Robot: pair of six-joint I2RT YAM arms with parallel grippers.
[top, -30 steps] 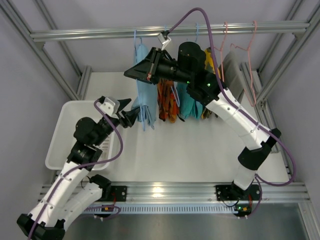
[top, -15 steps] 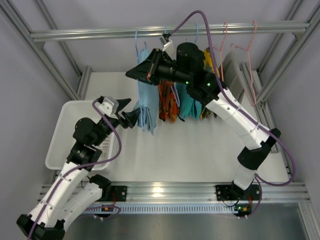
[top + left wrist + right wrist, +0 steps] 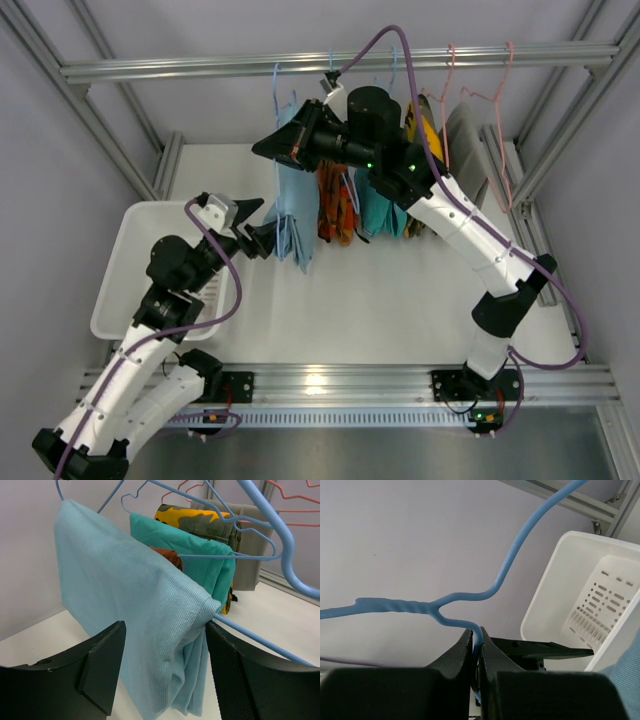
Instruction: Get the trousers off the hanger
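Observation:
The light sky-blue trousers [image 3: 290,205] hang folded over the bar of the thin light blue wire hanger [image 3: 277,82] at the left end of the rail. My right gripper [image 3: 262,146] is shut on the hanger's wire just below its twisted neck, as the right wrist view shows [image 3: 476,632]; the hanger's neck and hook [image 3: 395,605] rise above it. My left gripper [image 3: 262,236] is open. In the left wrist view [image 3: 165,630] its jaws stand on either side of the trousers' [image 3: 125,595] lower folded corner, apart from the cloth. The hanger's bar [image 3: 260,640] pokes out beside it.
A white perforated bin [image 3: 125,265] sits at the left, also in the right wrist view [image 3: 580,595]. An orange-patterned garment [image 3: 335,205], a teal one [image 3: 378,212], a camouflage one [image 3: 425,125] and a grey one [image 3: 465,135] hang on the rail [image 3: 180,68]. Pink hangers [image 3: 505,110] hang at the right.
My right gripper has shifted the hanger slightly to the right, and the trousers' lower end has swung a little right and nearer. The left gripper has stayed open in place.

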